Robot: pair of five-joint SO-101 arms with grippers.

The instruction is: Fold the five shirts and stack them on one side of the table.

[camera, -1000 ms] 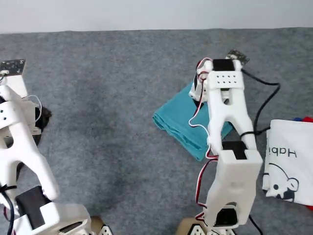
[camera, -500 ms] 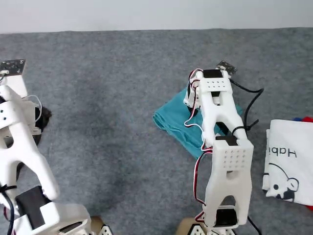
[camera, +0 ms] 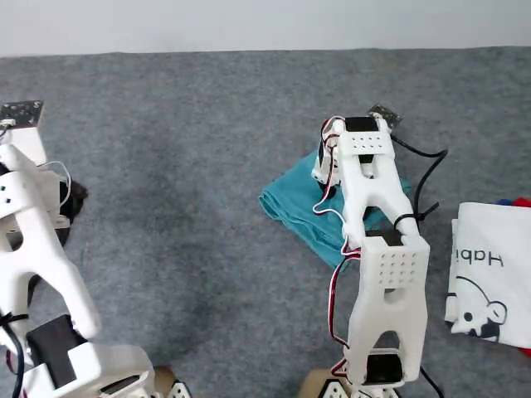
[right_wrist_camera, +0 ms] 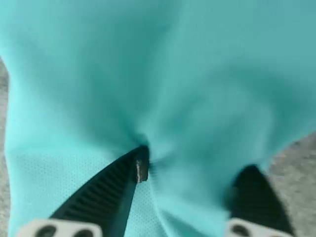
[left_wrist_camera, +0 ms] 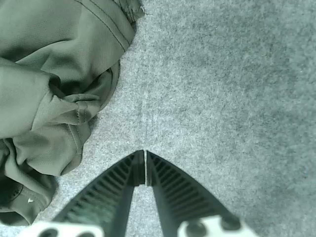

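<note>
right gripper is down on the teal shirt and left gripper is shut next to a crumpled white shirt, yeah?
Not quite. The crumpled shirt beside the shut left gripper is olive green, not white; the left wrist view shows it. The right gripper is indeed down on the teal shirt.

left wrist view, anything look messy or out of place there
Yes. The olive green shirt lies crumpled in a heap on the grey table, creased and bunched rather than folded. The left claw is shut beside it, holding nothing.
</note>
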